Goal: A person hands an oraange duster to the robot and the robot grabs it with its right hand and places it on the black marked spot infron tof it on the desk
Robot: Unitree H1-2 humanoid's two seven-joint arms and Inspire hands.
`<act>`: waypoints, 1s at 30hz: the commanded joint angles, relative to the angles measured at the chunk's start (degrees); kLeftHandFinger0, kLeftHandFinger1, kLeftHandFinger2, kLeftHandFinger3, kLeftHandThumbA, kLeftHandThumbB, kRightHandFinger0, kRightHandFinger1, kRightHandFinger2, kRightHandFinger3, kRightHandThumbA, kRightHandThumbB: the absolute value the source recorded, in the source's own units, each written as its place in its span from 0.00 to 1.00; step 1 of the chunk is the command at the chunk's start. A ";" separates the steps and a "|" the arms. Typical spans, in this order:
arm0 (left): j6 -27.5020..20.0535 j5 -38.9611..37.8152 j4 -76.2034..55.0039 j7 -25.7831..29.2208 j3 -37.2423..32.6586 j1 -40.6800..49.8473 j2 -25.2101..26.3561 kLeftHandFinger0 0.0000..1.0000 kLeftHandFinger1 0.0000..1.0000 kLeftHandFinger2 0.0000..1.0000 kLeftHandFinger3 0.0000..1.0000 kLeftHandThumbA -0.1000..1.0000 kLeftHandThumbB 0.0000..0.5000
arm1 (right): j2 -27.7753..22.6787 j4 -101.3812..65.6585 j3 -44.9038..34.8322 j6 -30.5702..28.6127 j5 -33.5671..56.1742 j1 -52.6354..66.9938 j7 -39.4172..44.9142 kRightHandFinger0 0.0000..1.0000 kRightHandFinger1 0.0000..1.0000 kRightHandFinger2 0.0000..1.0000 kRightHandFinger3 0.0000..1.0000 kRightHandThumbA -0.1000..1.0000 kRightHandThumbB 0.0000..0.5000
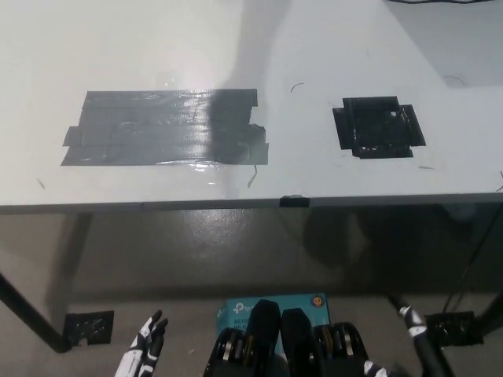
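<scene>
No orange duster shows in the head view. On the white desk (pixel 236 47) lie two taped marks: a large dark grey rectangle (pixel 165 127) at the left and a small black square (pixel 378 127) at the right. My white left hand (pixel 144 347) hangs low at the lower left, below the desk's front edge, holding nothing, its fingers slightly apart. Only a thin black part of my right arm (pixel 420 339) shows at the bottom right, also below the desk edge. Too little of the hand is visible to read its state.
The desk's front edge (pixel 236 204) crosses the picture at mid height, with a small black clip (pixel 294 201) on it. Beneath it are desk legs, a teal box (pixel 236 310) on the floor and a soft shadow (pixel 244 63) falling on the desk from the far side.
</scene>
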 commanded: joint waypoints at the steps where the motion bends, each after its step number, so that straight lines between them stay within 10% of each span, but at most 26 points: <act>1: -1.02 -0.55 -1.65 0.66 0.54 -1.01 0.07 1.00 1.00 1.00 1.00 0.94 0.19 | 0.54 -11.25 -2.80 -2.05 1.46 -1.63 -1.64 1.00 1.00 1.00 1.00 0.85 0.35; 19: -1.17 1.24 -1.81 1.20 0.71 -2.45 0.68 1.00 1.00 1.00 1.00 0.96 0.20 | -5.24 -31.56 -8.44 34.38 -0.61 -32.31 9.11 1.00 1.00 1.00 1.00 1.00 0.44; 30: -0.29 1.87 -1.26 1.01 0.70 -5.77 1.42 1.00 1.00 1.00 1.00 0.96 0.22 | -3.45 -10.97 -10.98 38.98 -8.48 -55.79 16.78 1.00 1.00 1.00 1.00 1.00 0.71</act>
